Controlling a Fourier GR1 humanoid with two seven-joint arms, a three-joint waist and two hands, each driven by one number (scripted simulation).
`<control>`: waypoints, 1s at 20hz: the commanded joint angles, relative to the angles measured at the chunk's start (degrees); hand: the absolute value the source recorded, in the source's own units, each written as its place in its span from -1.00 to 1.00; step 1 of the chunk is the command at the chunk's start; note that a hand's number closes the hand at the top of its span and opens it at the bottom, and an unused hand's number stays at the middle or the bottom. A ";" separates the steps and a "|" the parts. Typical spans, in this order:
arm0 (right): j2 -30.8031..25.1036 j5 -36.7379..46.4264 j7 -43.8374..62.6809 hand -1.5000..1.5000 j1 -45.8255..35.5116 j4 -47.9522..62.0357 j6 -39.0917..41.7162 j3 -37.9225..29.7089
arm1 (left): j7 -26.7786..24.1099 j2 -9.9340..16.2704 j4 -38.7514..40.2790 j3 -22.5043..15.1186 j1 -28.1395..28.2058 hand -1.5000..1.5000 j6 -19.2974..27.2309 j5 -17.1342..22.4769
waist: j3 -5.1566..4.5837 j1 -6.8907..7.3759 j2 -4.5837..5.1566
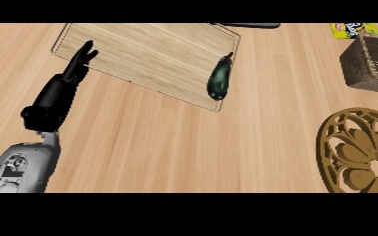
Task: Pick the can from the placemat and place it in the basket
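- Left hand (pixel 80 60): black, at the left of the frame, fingers straight and relaxed, pointing toward the upper edge, holding nothing; its tips lie over the left edge of the placemat. Grey forearm enters from the lower left corner.
- Right hand: not visible.
- Placemat (pixel 148 55): pale wooden rectangle, upper centre, set at a slant on the counter (pixel 184 145).
- Can (pixel 219 77): dark green, elongated, lying near the placemat's lower right corner; long axis runs nearly up-down in the frame, slightly tilted.
- Basket (pixel 362 65): dark woven, at the right edge, upper half, partly cut off.
- Ornate round wooden piece (pixel 351 150): lower right, partly cut off.
- Yellow packet (pixel 353 30): upper right corner.
- Key relation: the can lies well to the right of the left hand, across the placemat; the basket is farther right again.
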 commanded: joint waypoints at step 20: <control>8.49 4.46 15.28 1.00 -23.34 0.40 20.81 18.96 | 0.84 1.27 0.40 1.15 -1.07 0.00 -1.35 0.14 | -0.14 -1.29 -0.36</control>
